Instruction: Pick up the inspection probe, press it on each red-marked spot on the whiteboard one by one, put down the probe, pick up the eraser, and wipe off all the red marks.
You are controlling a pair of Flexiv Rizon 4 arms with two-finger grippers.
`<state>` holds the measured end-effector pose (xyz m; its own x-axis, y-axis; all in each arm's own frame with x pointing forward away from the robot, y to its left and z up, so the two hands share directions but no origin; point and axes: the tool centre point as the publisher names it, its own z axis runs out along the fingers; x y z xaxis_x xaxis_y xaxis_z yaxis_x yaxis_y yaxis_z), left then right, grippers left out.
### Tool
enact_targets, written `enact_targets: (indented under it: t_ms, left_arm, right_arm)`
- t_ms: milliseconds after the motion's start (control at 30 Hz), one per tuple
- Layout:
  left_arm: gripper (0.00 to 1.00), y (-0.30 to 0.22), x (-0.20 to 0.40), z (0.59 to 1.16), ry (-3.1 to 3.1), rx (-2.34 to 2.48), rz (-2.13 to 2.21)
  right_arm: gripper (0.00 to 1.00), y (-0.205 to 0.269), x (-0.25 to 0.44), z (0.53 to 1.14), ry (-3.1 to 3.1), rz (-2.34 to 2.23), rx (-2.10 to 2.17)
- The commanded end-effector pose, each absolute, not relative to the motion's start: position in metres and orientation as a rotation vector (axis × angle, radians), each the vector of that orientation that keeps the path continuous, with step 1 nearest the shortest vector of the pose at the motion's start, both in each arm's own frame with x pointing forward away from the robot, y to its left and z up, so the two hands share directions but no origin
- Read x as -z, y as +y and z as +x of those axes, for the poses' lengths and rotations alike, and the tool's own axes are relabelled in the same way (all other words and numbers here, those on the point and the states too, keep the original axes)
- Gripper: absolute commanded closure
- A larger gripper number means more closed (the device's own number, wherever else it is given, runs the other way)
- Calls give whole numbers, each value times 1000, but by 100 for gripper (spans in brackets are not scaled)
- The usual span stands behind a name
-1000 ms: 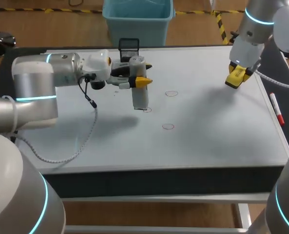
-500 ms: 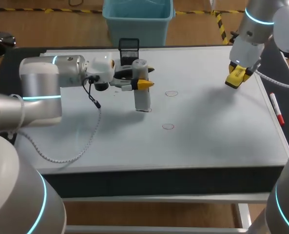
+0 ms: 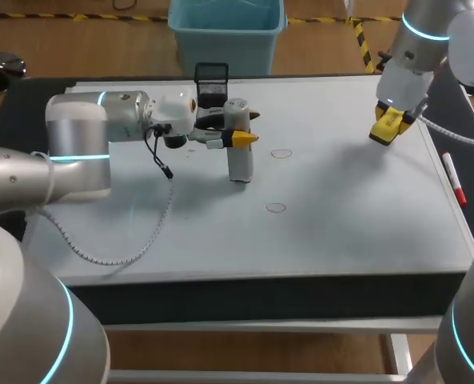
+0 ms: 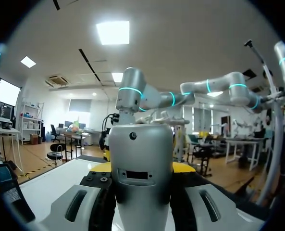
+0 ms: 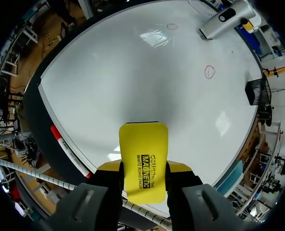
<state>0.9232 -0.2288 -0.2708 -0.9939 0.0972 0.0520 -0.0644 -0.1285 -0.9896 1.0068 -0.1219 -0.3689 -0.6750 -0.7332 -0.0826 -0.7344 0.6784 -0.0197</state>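
Observation:
The grey inspection probe (image 3: 238, 156) stands upright on the whiteboard (image 3: 340, 216), its lower end resting on the board. My left gripper (image 3: 238, 134) is shut on its upper part; in the left wrist view the probe (image 4: 141, 163) fills the space between the fingers of the gripper (image 4: 141, 169). Two red circle marks (image 3: 281, 154) (image 3: 276, 208) lie to the right of the probe. My right gripper (image 3: 387, 126) hovers over the board's far right, shut on the yellow eraser (image 5: 143, 161). From there the probe (image 5: 224, 21) and both marks (image 5: 209, 72) (image 5: 172, 26) show far ahead.
A black mesh holder (image 3: 211, 80) stands at the back edge behind the probe. A red marker pen (image 3: 454, 180) lies along the right edge of the table, also seen as the marker (image 5: 68, 147) in the right wrist view. A cable (image 3: 153, 216) dangles from my left wrist.
My left arm carried the probe a little to the right, and its lower end now covers a red mark seen beside it earlier. The right arm and eraser stayed still.

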Motion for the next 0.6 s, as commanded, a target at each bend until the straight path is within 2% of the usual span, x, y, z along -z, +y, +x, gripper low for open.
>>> enact_targets:
  t_ms: [33, 600]
  left_arm:
    - [100, -231, 276, 928, -1990, -2286, -48]
    - [100, -229, 286, 928, -2020, -2273, -42]
  right_arm:
    - [100, -122, 368, 1007, 2803, -1231, -19]
    - [100, -122, 368, 1007, 2803, -1231, -19]
